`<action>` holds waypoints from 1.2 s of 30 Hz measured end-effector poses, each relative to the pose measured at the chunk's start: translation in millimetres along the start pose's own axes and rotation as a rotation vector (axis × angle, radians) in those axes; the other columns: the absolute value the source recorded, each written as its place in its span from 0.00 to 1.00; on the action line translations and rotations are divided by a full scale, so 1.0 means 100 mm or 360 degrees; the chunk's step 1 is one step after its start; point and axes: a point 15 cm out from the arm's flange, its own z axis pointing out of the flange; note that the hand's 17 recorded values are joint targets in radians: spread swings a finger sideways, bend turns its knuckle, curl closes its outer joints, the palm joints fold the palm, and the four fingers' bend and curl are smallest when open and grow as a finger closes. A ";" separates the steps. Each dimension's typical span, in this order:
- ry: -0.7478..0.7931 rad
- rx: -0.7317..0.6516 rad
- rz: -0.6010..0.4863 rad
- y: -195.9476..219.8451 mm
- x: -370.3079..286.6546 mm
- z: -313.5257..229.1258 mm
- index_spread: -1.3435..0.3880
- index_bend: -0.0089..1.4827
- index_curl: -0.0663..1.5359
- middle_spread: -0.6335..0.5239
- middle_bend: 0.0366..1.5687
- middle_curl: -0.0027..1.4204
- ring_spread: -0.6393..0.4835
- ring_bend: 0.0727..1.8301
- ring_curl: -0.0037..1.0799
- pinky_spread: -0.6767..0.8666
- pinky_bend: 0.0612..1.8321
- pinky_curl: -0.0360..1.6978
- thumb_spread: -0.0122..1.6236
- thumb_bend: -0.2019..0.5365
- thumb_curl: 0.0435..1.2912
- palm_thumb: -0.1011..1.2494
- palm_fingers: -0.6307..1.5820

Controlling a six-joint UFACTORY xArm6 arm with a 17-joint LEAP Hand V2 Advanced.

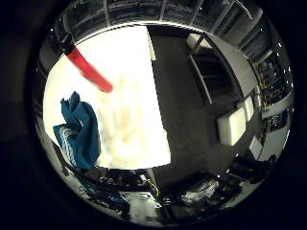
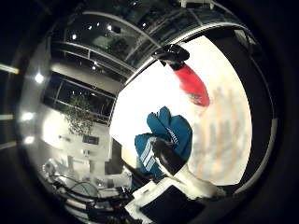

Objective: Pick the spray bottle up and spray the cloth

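A red spray bottle (image 1: 88, 72) with a black spray head (image 2: 172, 53) is on the bright light-wood table (image 1: 129, 62), well away from the palm. A crumpled teal-blue cloth (image 2: 166, 133) with white stripes lies on the same table, a short way from the bottle and near the table's edge. My right hand (image 2: 180, 170) hovers above the table and holds nothing. One white finger with a black tip (image 2: 163, 151) reaches out fairly straight over the cloth in the thumb side view. The rest of the hand is hidden.
The table's long edge (image 1: 160, 110) drops to a dark floor (image 1: 192, 120). A grey desk (image 1: 230, 57) and white box-like seats (image 1: 231, 125) stand beyond it. Equipment clutter (image 1: 134, 191) sits past the edge near the cloth. A potted plant (image 2: 79, 116) stands by the windows.
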 end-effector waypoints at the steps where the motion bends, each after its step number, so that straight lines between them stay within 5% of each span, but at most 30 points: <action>1: -0.0020 0.0007 0.0026 0.00 0.02 0.01 0.70 0.11 0.20 0.74 0.10 0.21 0.79 0.17 0.25 0.71 0.23 0.21 0.66 0.22 0.22 0.43 0.29; 15: -0.0359 0.0011 0.0455 0.20 0.51 0.56 0.72 0.11 0.21 0.76 0.10 0.21 0.82 0.18 0.25 0.72 0.24 0.20 0.58 0.22 0.18 0.22 0.28; 36: -0.0488 -0.0145 0.0458 0.09 0.56 1.34 0.71 0.10 0.19 0.78 0.09 0.19 0.85 0.16 0.24 0.73 0.24 0.20 0.53 0.23 0.21 0.19 0.27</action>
